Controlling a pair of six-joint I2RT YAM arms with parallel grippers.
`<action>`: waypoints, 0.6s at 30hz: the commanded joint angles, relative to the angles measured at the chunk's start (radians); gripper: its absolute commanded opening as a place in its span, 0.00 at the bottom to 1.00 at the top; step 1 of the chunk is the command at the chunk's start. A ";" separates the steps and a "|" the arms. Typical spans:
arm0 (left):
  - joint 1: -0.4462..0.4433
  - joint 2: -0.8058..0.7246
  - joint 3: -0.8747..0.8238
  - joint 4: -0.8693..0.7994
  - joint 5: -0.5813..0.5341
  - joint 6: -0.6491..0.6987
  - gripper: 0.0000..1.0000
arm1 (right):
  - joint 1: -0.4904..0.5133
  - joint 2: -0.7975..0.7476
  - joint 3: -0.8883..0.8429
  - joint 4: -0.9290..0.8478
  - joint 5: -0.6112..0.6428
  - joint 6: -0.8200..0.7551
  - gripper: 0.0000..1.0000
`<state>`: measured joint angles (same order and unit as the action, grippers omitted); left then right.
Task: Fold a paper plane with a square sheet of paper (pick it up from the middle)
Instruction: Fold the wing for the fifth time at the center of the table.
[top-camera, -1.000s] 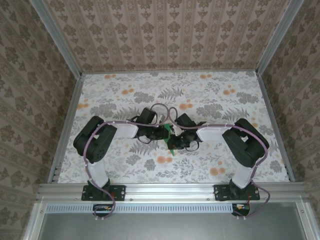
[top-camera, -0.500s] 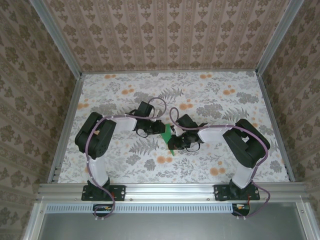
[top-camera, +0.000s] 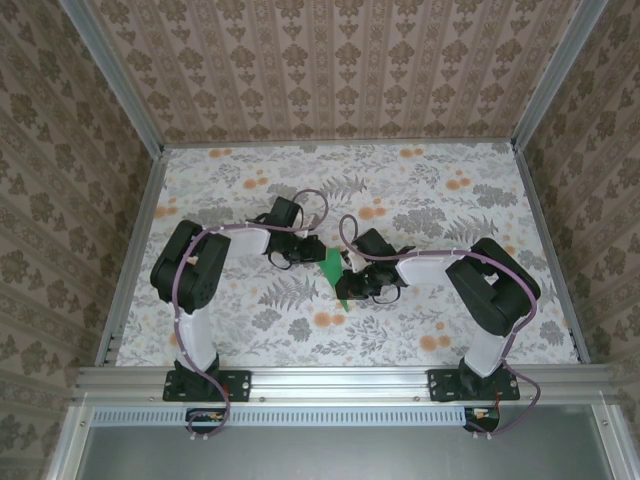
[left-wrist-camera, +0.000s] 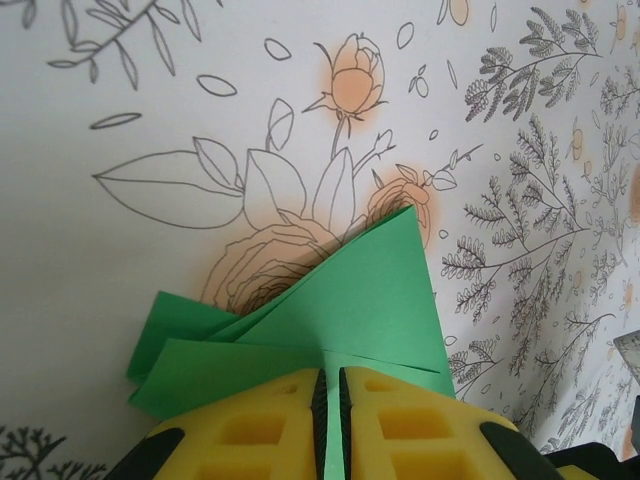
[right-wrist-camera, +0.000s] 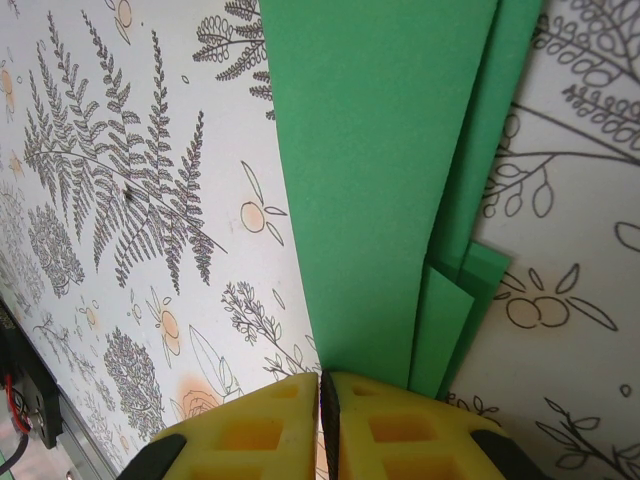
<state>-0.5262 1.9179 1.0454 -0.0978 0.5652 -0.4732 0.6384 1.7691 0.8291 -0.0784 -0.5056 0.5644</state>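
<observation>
The bright green paper, folded into a pointed dart-shaped paper plane (top-camera: 331, 266), lies between my two grippers on the middle of the flowered table. In the left wrist view the paper plane (left-wrist-camera: 370, 300) shows several layers and a point facing away. A strip of it runs between the yellow fingers of my left gripper (left-wrist-camera: 331, 390), which is slightly open. My right gripper (right-wrist-camera: 325, 390) is shut at the near edge of the long green panel (right-wrist-camera: 370, 150), which runs into the seam of its jaws. From above, the left gripper (top-camera: 307, 254) stands left of the paper and the right gripper (top-camera: 353, 281) right of it.
The flower-printed table top (top-camera: 450, 200) is boxed in by patterned walls (top-camera: 330, 70) at the back and both sides. An aluminium rail (top-camera: 340, 380) carrying both arm bases runs along the near edge.
My left gripper has drawn away to the left and farther back, so more green shows between the grippers. The right gripper has stayed put.
</observation>
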 joint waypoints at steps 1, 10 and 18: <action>0.056 0.038 0.004 -0.013 -0.112 0.047 0.16 | 0.001 0.051 -0.063 -0.167 0.051 0.001 0.14; 0.122 0.050 0.018 -0.022 -0.115 0.056 0.16 | 0.001 0.059 -0.062 -0.165 0.050 0.000 0.14; 0.136 0.055 0.044 -0.062 -0.151 0.057 0.16 | 0.001 0.037 -0.040 -0.167 0.044 0.008 0.14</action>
<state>-0.4236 1.9347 1.0729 -0.1135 0.5541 -0.4568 0.6380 1.7691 0.8295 -0.0784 -0.5087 0.5648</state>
